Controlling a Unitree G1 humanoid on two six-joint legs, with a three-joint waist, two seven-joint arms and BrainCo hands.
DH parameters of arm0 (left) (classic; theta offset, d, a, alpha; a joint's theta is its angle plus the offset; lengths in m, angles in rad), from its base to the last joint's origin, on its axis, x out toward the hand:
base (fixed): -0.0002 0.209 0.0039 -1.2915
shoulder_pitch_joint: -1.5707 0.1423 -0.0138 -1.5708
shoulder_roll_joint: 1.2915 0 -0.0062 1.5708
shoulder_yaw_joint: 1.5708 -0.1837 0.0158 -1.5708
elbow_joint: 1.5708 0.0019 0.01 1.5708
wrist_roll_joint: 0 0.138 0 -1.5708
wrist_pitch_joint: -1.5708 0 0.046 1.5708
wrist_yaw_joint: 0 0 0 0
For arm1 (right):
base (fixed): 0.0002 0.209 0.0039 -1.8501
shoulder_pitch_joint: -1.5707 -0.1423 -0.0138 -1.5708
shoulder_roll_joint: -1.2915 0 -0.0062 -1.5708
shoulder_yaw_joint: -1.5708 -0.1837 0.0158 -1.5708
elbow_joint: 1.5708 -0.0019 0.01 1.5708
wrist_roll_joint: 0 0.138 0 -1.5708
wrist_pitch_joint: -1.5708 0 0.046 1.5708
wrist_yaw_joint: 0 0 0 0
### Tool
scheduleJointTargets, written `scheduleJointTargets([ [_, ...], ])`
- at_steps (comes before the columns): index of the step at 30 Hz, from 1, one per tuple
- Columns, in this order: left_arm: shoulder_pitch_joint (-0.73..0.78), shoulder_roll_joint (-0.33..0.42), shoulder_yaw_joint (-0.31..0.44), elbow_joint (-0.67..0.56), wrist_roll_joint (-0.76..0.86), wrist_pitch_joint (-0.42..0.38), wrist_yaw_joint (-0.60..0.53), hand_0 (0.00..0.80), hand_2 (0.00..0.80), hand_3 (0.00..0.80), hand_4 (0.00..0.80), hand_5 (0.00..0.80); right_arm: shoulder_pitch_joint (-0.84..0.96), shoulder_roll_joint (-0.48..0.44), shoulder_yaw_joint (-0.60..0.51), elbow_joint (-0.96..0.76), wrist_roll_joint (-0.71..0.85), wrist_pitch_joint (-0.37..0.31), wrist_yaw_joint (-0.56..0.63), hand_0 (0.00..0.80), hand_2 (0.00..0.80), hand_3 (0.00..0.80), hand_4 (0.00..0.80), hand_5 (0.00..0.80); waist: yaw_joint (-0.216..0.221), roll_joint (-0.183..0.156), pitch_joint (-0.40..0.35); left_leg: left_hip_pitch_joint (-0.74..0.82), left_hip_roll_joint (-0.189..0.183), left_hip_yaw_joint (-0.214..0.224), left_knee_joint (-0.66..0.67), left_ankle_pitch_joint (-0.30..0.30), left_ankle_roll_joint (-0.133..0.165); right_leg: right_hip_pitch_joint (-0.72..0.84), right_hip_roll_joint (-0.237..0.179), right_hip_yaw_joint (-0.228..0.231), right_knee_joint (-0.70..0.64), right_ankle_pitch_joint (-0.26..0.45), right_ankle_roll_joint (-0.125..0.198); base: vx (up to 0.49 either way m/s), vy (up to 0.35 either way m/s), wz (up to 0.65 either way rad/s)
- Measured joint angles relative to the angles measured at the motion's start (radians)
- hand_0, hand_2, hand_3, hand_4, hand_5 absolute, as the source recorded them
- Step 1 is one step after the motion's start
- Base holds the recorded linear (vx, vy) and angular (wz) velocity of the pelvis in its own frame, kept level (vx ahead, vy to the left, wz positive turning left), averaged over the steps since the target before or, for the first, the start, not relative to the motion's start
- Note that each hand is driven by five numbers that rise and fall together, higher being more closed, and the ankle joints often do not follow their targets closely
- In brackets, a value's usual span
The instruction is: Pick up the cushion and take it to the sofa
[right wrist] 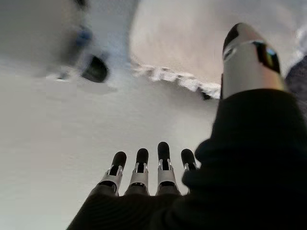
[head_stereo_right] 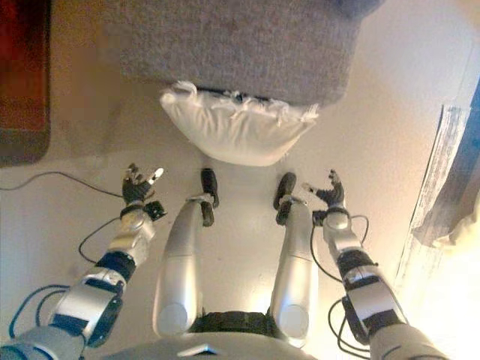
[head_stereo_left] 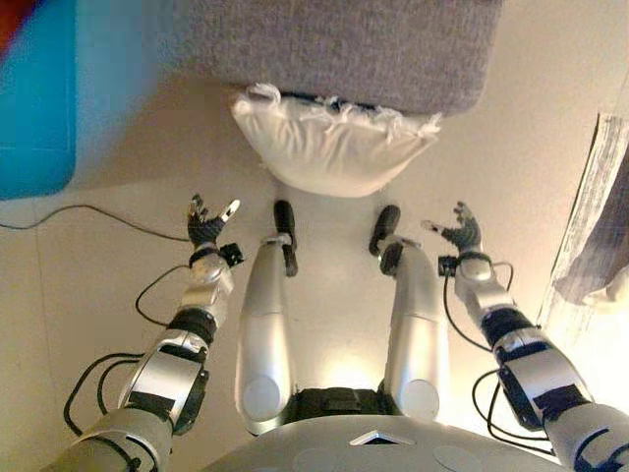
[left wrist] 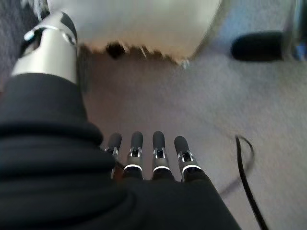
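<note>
A cream cushion with a frilled edge lies on the floor, its far side against the grey sofa. The cushion fills the far part of the left wrist view, and the cushion shows likewise past the right hand. My left hand hangs open over the floor, short of the cushion and to its left. My right hand is open too, off the cushion's right corner. Neither hand touches the cushion. Both hands' fingers stay straight.
A blue mat or cushion lies at the far left of the floor. A striped cloth hangs at the right edge. A thin black cable runs across the floor left of my left hand.
</note>
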Motion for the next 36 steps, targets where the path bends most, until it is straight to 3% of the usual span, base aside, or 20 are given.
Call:
scheduleJointTargets([
  [8,-0.045,0.093,-0.009,-0.113,0.036,-0.021,0.027,0.000,0.000,0.000,0.000,0.000,-0.015,-0.069,0.003,-0.083,0.031,0.010,-0.008,0.000,0.000,0.000,0.000,0.000,-0.003,-0.001,0.002,-0.251,0.031,-0.035,0.334,-0.109,-0.013,-0.252,-0.005,0.049,0.317,-0.103,-0.020,-0.015,0.017,-0.05],
  [9,-0.047,0.112,-0.021,-0.104,0.273,-0.170,0.146,0.000,0.000,0.000,0.000,0.000,-0.020,-0.077,0.009,-0.080,0.039,0.004,-0.006,0.000,0.000,0.000,0.000,0.000,-0.009,-0.006,0.004,-0.290,0.032,-0.043,0.366,-0.114,-0.016,-0.291,-0.005,0.054,0.347,-0.106,-0.023,-0.031,0.003,-0.06],
  [10,-0.064,0.165,-0.072,-0.151,0.386,-0.257,0.193,0.000,0.000,0.000,0.000,0.000,-0.025,-0.094,0.019,-0.053,0.047,-0.013,0.001,0.000,0.000,0.000,0.000,0.000,-0.008,-0.010,0.006,-0.330,0.031,-0.052,0.397,-0.117,-0.018,-0.333,-0.001,0.059,0.377,-0.109,-0.028,-0.028,-0.001,-0.08],
  [11,-0.103,0.201,-0.114,-0.210,0.323,-0.201,0.174,0.000,0.000,0.000,0.000,0.000,-0.041,-0.101,0.019,-0.005,0.063,-0.031,0.014,0.000,0.000,0.000,0.000,0.000,0.000,-0.010,0.009,-0.360,0.032,-0.060,0.434,-0.124,-0.021,-0.362,0.000,0.064,0.410,-0.112,-0.031,-0.030,-0.005,-0.08],
  [13,-0.181,0.174,-0.058,-0.107,0.149,-0.109,0.122,0.000,0.000,0.000,0.000,0.000,-0.071,-0.086,0.026,0.011,0.077,-0.055,0.014,0.000,0.000,0.000,0.000,0.000,-0.013,-0.010,0.010,-0.399,0.031,-0.075,0.497,-0.143,-0.018,-0.395,0.000,0.071,0.464,-0.122,-0.032,-0.011,-0.015,-0.10],
  [15,-0.183,0.154,-0.034,-0.072,0.031,-0.158,0.025,0.000,0.000,0.000,0.000,0.000,-0.104,-0.095,0.046,-0.020,0.080,-0.076,0.005,0.000,0.000,0.000,0.000,0.000,-0.034,-0.010,0.010,-0.448,0.034,-0.081,0.556,-0.156,-0.015,-0.443,0.003,0.081,0.514,-0.127,-0.031,0.010,-0.002,-0.10],
  [16,-0.187,0.135,-0.045,-0.053,0.051,-0.180,0.022,0.000,0.000,0.000,0.000,0.000,-0.110,-0.105,0.043,-0.025,0.083,-0.077,0.001,0.000,0.000,0.000,0.000,0.000,-0.032,-0.011,0.011,-0.472,0.036,-0.082,0.595,-0.167,-0.011,-0.468,0.002,0.091,0.551,-0.136,-0.032,0.020,0.021,-0.04],
  [17,-0.184,0.123,-0.050,-0.028,0.102,-0.288,0.027,0.000,0.000,0.000,0.000,0.000,-0.132,-0.112,0.048,-0.025,0.085,-0.078,0.000,0.000,0.000,0.000,0.000,0.000,-0.036,-0.012,0.011,-0.501,0.037,-0.088,0.633,-0.176,-0.011,-0.496,0.000,0.096,0.586,-0.145,-0.033,0.031,0.033,0.01],
  [19,-0.198,0.150,-0.054,-0.071,0.105,-0.365,-0.014,0.000,0.000,0.000,0.000,0.000,-0.147,-0.149,0.047,-0.020,0.099,-0.083,0.011,0.000,0.000,0.000,0.000,0.000,-0.027,-0.014,0.011,-0.558,0.042,-0.094,0.723,-0.200,-0.010,-0.560,0.000,0.117,0.676,-0.166,-0.037,0.038,0.032,-0.05],
  [21,-0.208,0.193,-0.037,-0.060,0.040,-0.387,-0.070,0.000,0.000,0.000,0.000,0.000,-0.183,-0.157,0.049,-0.021,0.105,-0.085,0.024,0.000,0.000,0.000,0.000,0.000,-0.025,-0.014,0.011,-0.610,0.048,-0.105,0.799,-0.218,-0.008,-0.614,0.001,0.131,0.745,-0.177,-0.040,0.044,0.007,-0.09],
  [22,-0.212,0.212,-0.036,-0.074,-0.022,-0.308,-0.083,0.000,0.000,0.000,0.000,0.000,-0.189,-0.163,0.049,-0.025,0.109,-0.085,0.027,0.000,0.000,0.000,0.000,0.000,-0.026,-0.014,0.011,-0.630,0.049,-0.108,0.827,-0.223,-0.010,-0.636,0.000,0.138,0.775,-0.182,-0.039,0.058,-0.025,0.00],
  [23,-0.214,0.216,-0.034,-0.037,-0.046,-0.287,-0.084,0.000,0.000,0.000,0.000,0.000,-0.198,-0.168,0.053,-0.034,0.111,-0.085,0.024,0.000,0.000,0.000,0.000,0.000,-0.027,-0.014,0.011,-0.647,0.049,-0.110,0.852,-0.227,-0.009,-0.654,0.002,0.145,0.800,-0.185,-0.038,0.067,-0.040,0.00],
  [24,-0.207,0.216,-0.025,-0.030,-0.027,-0.332,-0.078,0.000,0.000,0.000,0.000,0.000,-0.195,-0.169,0.053,-0.049,0.116,-0.086,0.016,0.000,0.000,0.000,0.000,0.000,-0.033,-0.015,0.012,-0.661,0.051,-0.116,0.871,-0.230,-0.008,-0.665,0.001,0.146,0.815,-0.186,-0.038,0.059,-0.044,-0.01],
  [25,-0.198,0.207,-0.029,-0.037,-0.067,-0.258,-0.084,0.000,0.000,0.000,0.000,0.000,-0.188,-0.170,0.051,-0.044,0.122,-0.093,0.008,0.000,0.000,0.000,0.000,0.000,-0.026,-0.015,0.012,-0.664,0.047,-0.119,0.884,-0.233,-0.008,-0.668,0.000,0.147,0.828,-0.190,-0.039,0.068,-0.036,0.01],
  [27,-0.208,0.199,-0.018,0.003,-0.131,-0.195,-0.111,0.000,0.000,0.000,0.000,0.000,-0.187,-0.171,0.056,-0.042,0.139,-0.096,-0.001,0.000,0.000,0.000,0.000,0.000,-0.028,-0.016,0.012,-0.659,0.048,-0.127,0.912,-0.242,-0.007,-0.657,-0.001,0.149,0.857,-0.203,-0.036,0.068,0.006,0.04],
  [36,-0.136,0.238,-0.016,0.009,-0.369,-0.095,-0.280,0.000,0.000,0.000,0.000,0.000,-0.135,-0.217,0.065,-0.118,0.203,-0.100,0.079,0.000,0.000,0.000,0.000,0.000,-0.030,-0.015,0.012,-0.666,0.068,-0.152,1.134,-0.333,0.010,-0.655,-0.005,0.186,1.048,-0.269,-0.010,0.052,0.024,-0.03],
])
